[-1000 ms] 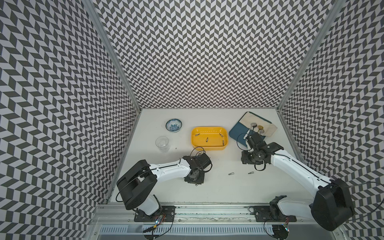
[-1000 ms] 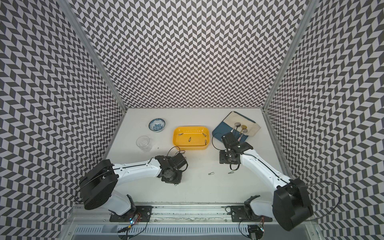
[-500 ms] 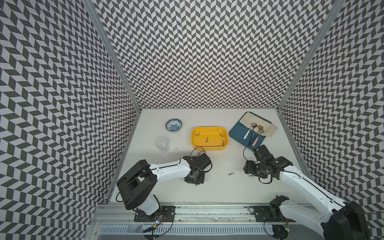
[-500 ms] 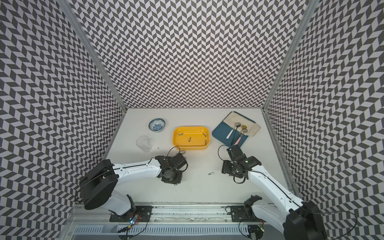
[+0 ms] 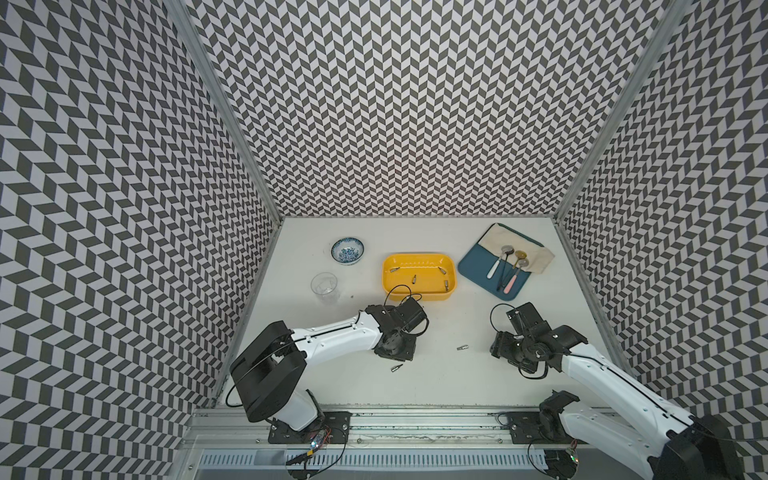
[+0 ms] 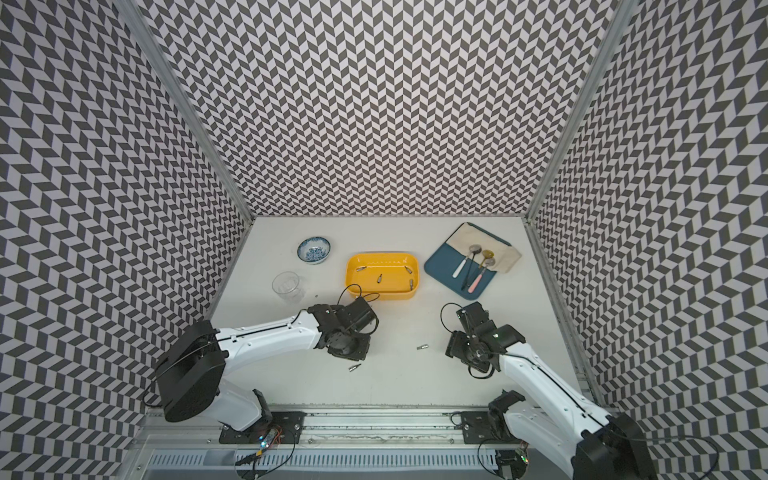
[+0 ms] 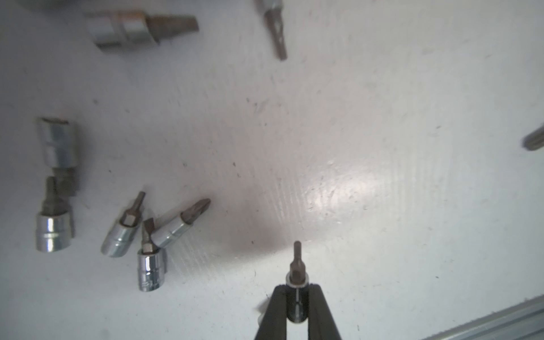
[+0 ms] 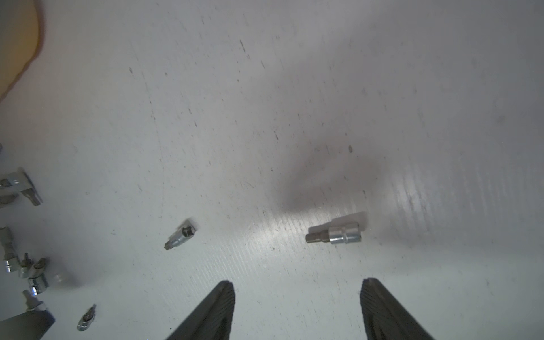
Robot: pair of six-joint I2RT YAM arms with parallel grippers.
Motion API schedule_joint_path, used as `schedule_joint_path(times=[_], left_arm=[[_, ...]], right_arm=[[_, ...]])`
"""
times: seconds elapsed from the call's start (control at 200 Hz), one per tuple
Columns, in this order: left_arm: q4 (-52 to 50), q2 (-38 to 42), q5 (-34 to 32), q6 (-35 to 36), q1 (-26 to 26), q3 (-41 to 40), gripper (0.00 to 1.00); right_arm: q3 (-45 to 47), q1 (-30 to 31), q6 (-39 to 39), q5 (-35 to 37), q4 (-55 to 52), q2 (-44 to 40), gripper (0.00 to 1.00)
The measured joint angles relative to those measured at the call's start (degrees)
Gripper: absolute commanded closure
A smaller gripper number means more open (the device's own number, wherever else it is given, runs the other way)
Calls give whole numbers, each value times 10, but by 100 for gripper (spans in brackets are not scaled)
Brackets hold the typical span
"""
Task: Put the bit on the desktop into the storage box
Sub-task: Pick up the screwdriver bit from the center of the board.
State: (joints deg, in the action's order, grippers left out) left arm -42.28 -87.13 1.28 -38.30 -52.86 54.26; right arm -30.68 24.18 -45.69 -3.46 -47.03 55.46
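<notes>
The left pincer (image 7: 297,290) has just snapped together on 1 bit (image 7: 295,262), low centre in both top views, ready to carry up to the yellow storage box (image 5: 387,274). The right pincer (image 8: 297,291), jaws apart, has swung down beside another bit (image 5: 462,347) on the desktop (image 5: 457,395).
</notes>
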Motion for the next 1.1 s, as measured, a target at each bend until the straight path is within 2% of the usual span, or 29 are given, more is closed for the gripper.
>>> schedule_joint_path(times=[0.21,0.396,0.841,1.102], left_arm=[[-11,20,2,23,11,28,100],[-22,24,3,31,20,30,100],[-34,38,5,40,30,40,100],[-37,38,6,40,32,40,100]], right_arm=[[13,0,-12,-13,6,5,27],[23,1,-12,-18,16,38,27],[32,3,-11,-19,55,54,28],[26,5,-7,-10,63,70,35]])
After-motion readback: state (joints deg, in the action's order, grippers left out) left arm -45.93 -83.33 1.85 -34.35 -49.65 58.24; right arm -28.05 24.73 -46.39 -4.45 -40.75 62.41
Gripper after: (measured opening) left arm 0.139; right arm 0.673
